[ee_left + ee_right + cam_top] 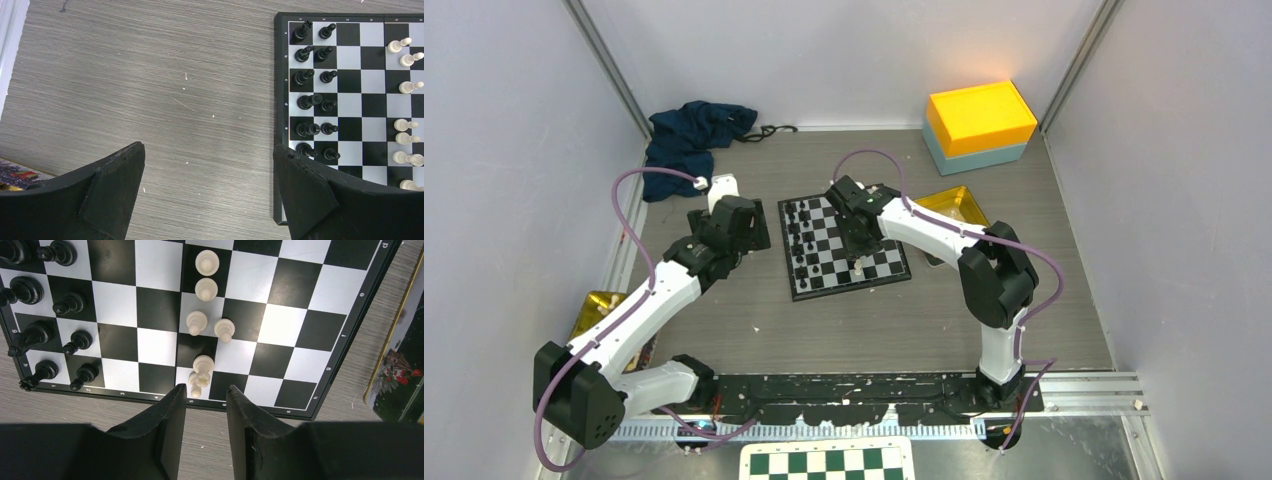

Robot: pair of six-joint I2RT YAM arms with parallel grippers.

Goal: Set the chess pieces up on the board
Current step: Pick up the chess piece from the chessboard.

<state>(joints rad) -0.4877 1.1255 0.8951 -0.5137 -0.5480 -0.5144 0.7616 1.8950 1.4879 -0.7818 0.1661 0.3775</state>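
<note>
Chess pieces (pixel 207 262) on board (pixel 295 320)

My right gripper (pixel 856 258) hangs over the board (pixel 824 275), toward five o'clock from its middle. Along the board's nine o'clock edge the black chess pieces (pixel 800 240) stand in two files. My left gripper (pixel 744 230) sits just off that edge. From the board, a yellow box (pixel 981 115) lies at one o'clock and a blue cloth (pixel 694 135) at ten.
</note>
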